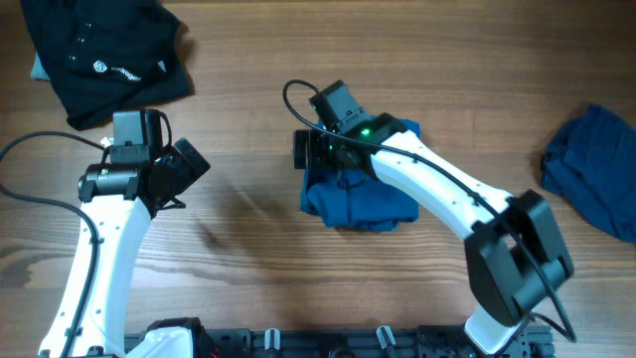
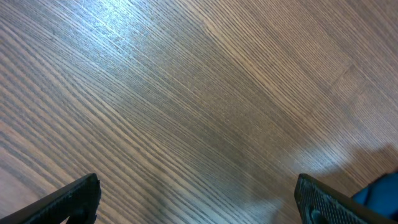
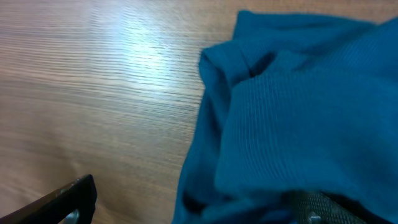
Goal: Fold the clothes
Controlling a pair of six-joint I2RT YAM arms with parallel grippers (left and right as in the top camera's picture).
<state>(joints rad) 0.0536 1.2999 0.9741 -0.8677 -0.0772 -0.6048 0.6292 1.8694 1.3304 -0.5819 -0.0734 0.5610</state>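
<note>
Overhead only, black garment [image 1: 104,55], far-right blue garment [image 1: 596,169]

White arms [image 1: 99,254] carry black joints [image 1: 517,259] and cables [image 1: 285,99].

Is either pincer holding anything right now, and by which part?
Nothing is held. The left pincer is open over the table; the right pincer is open over the blue garment, not clamped on it.

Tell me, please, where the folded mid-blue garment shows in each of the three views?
Overhead: the garment lies at centre, partly under the right arm.
Left wrist: a blue sliver, probably the garment, in the bottom right corner.
Right wrist: the garment fills the right half.
Shared landmark: the wood-grain table.
</note>
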